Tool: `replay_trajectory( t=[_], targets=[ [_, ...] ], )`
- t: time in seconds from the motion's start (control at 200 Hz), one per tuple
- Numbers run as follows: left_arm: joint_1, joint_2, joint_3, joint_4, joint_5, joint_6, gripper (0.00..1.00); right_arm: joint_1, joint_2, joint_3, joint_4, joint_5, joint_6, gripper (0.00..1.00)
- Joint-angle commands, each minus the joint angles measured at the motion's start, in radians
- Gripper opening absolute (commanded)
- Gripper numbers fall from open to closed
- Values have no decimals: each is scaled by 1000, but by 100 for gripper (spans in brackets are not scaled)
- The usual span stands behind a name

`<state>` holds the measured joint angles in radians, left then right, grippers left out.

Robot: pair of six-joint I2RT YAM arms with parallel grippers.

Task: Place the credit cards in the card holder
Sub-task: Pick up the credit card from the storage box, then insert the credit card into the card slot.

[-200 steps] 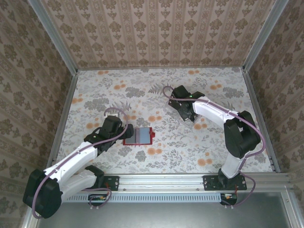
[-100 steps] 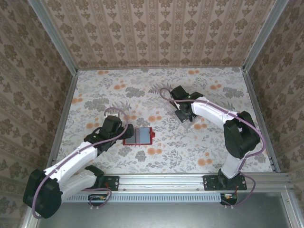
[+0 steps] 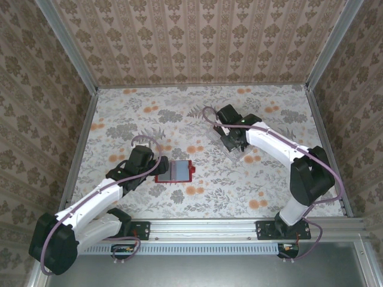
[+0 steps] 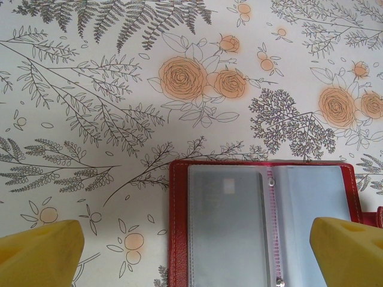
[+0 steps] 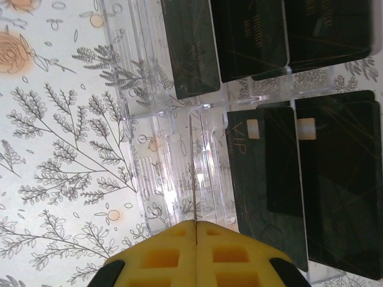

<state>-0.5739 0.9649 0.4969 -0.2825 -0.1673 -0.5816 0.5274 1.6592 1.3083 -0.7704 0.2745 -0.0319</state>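
Credit cards [image 5: 263,179]: lie black and flat in the compartments of a clear tray [image 5: 157,179], some in the row farther from the right wrist camera, others overlapped in the nearer row, one marked "VIP" beside a pale chip

Edge-on card [image 5: 192,167]: shows as a thin upright line above a tray slot, pinched at its lower end

Right gripper [image 5: 195,226]: presses both yellow fingers together on that edge-on card; seen from above [image 3: 231,142], hangs over the clear tray [image 3: 246,156], right of the middle of the floral table [image 3: 149,113]

Card holder [image 4: 239,233]: lies opened flat on the table, red border around greyish pockets, pink seam down the fold; seen from above [image 3: 175,170], sits left of the table's middle, well apart from the tray

Left gripper [image 4: 194,248]: stands with jaws spread wide and grips nothing, one yellow fingertip [image 4: 42,248] over bare table left of the holder, the other at the holder's right edge; seen from above [image 3: 154,167], sits at the holder's left side
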Motion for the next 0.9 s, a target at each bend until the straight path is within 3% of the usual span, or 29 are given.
replay_trajectory(
  t=[0.0, 0.125, 0.325, 0.5, 0.71, 0.895],
  targets=[
    [9, -6, -6, 16, 7, 10, 100, 5, -46, 29, -26, -31, 42, 0],
    [9, -8, -7, 11, 3, 11, 100, 6, -93, 28, -4, -95, 96, 0],
    [11, -6, -19, -6, -11, 16, 100, 20, -166, 4, 90, -337, 222, 0],
    [11, -7, -36, -44, -43, 19, 100, 72, -211, -95, 315, -493, 410, 0],
    [11, -3, -51, -80, -72, 8, 100, 174, -208, -257, 663, -529, 659, 0],
    [11, 18, -51, -82, -72, -1, 100, 251, -172, -380, 917, -471, 801, 0]
  ],
)
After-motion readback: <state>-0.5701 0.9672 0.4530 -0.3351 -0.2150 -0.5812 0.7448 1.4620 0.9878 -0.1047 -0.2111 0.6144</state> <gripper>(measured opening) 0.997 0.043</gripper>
